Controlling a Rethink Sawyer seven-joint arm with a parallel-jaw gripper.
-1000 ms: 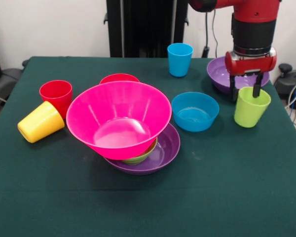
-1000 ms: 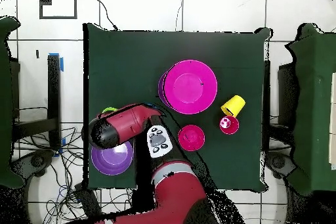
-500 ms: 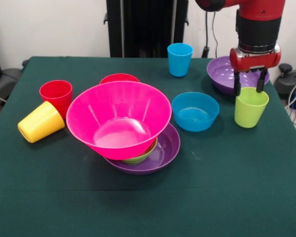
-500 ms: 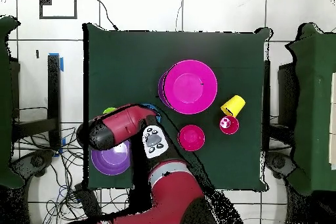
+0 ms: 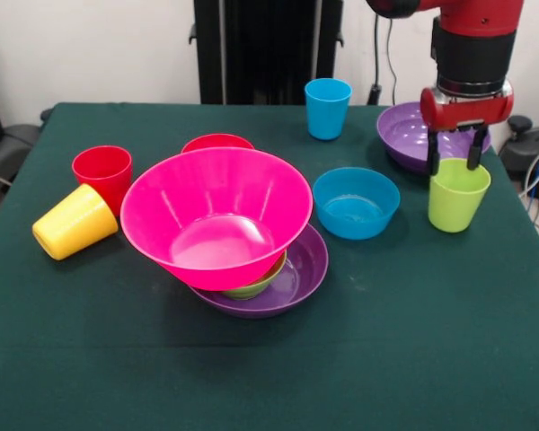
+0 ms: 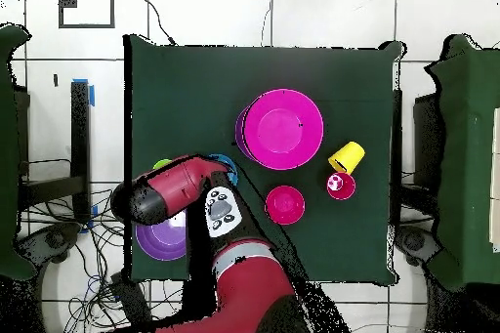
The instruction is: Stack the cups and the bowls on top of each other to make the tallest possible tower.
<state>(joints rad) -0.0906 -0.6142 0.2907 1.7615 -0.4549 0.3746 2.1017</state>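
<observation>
My gripper (image 5: 454,162) is open, its two fingers straddling the rim of the lime green cup (image 5: 457,199), which stands upright at the right of the table. A large pink bowl (image 5: 216,215) rests tilted on a small green bowl (image 5: 256,285) inside a purple bowl (image 5: 304,268); this is the tower. A second purple bowl (image 5: 402,135) sits behind the gripper. A blue bowl (image 5: 355,202), blue cup (image 5: 328,108), red bowl (image 5: 217,142) and red cup (image 5: 101,172) stand apart. The yellow cup (image 5: 72,223) lies on its side. In the overhead view the arm (image 6: 176,187) hides the gripper.
The green table (image 5: 386,359) ends close to the right of the lime green cup. In the overhead view the pink bowl (image 6: 283,130), yellow cup (image 6: 347,157), red cup (image 6: 340,186) and red bowl (image 6: 284,204) show on the right half.
My gripper has stayed at the same height around the lime green cup. The cup, tilted a second ago, now stands upright. The arm has swung slightly outward in the overhead view.
</observation>
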